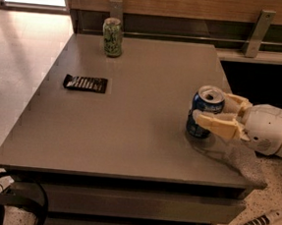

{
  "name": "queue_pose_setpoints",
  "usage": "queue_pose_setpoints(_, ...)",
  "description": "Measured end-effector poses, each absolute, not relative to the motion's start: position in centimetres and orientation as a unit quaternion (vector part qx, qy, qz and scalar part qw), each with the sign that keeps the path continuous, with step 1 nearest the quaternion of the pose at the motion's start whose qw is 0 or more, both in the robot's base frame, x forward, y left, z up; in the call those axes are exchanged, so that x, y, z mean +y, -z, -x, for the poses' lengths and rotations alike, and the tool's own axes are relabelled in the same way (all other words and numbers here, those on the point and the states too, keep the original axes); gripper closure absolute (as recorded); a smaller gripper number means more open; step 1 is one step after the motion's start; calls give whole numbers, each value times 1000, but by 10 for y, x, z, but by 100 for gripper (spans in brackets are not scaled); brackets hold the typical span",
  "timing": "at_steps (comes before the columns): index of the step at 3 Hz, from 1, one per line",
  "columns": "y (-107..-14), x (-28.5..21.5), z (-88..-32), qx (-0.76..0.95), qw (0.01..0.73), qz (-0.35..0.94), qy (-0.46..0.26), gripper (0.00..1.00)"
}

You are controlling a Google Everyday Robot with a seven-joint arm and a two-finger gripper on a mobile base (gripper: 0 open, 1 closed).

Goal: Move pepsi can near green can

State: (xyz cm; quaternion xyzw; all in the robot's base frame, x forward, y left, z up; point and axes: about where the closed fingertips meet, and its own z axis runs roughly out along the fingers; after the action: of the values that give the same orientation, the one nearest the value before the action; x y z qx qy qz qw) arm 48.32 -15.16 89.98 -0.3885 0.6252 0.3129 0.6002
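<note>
Grey table (142, 149), one green can (112, 37), one packet (85, 83), pincer (209, 110) at right clasping one pepsi can (206, 103)

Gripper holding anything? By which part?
Yes: the gripper holds the pepsi can by its mid-body, a finger on either side; the can is just off the table.

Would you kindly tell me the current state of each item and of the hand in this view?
pepsi can: upright at the right edge of the table, clasped by the hand.
green can: upright at the far edge, free of any grasp.
black packet: lying flat on the left side.
hand: at the right edge, fingers closed around the pepsi can.
</note>
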Motion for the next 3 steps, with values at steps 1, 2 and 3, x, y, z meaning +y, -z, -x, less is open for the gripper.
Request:
queue_pose_setpoints(1, -933, -179, -537, 649, 600, 371, -286, 100)
queue_pose_setpoints(2, -959, -194, -596, 656, 610, 356, -265, 100)
queue_pose_setpoints(3, -984, -172, -682, 642, 633, 353, -253, 100)
